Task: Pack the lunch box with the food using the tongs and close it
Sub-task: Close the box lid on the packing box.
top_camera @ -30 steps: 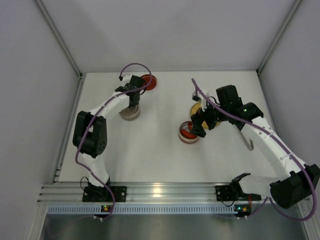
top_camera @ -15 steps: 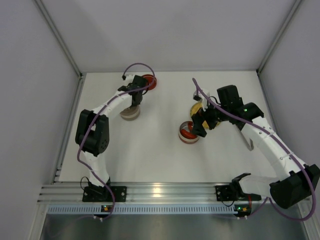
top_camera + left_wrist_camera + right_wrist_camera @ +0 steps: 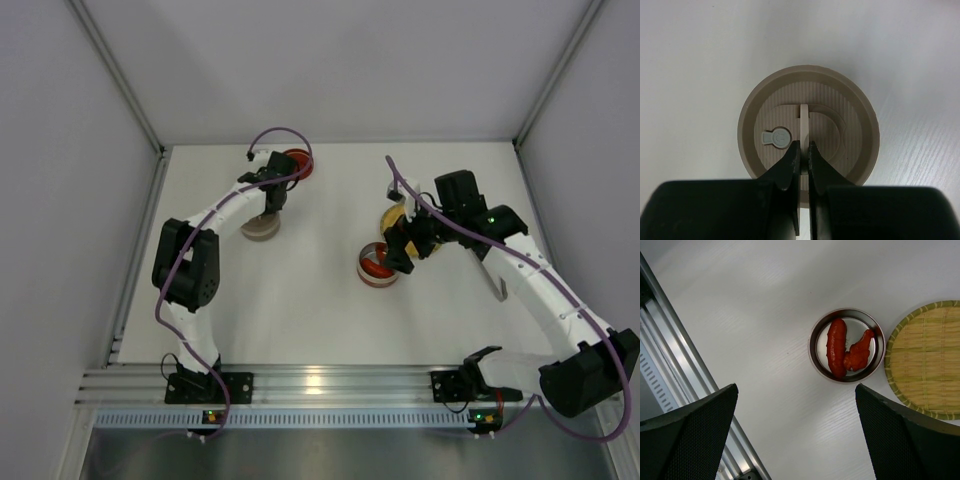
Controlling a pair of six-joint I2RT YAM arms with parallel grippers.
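**Left pincer (image 3: 804,150) nipped on the lid's rib, right pincer (image 3: 795,387) spread over the tin**

Left pincer's jaws are together, clamped on the thin upright rib of the round beige lid (image 3: 840,95). The lid is at the far left of the table (image 3: 320,320), just near of a red round dish (image 3: 297,163). Right pincer hangs with its jaws wide apart and empty above the steel tin (image 3: 813,342), right of centre. Two red pieces (image 3: 836,347) lie inside that tin, and the woven plate (image 3: 920,360) sits just beside it on the far side. No orange piece shows in any view. A slim grey shape at the right, beside the right arm, is probably the tongs (image 3: 497,278); neither pincer holds them.

The rib gives a narrow hold, so a quick lift or swing could let the lid twist or slip free. Carried across now, the lid would probably meet the right arm above the tin. Closing at this point might also shut the box before all the food is in.
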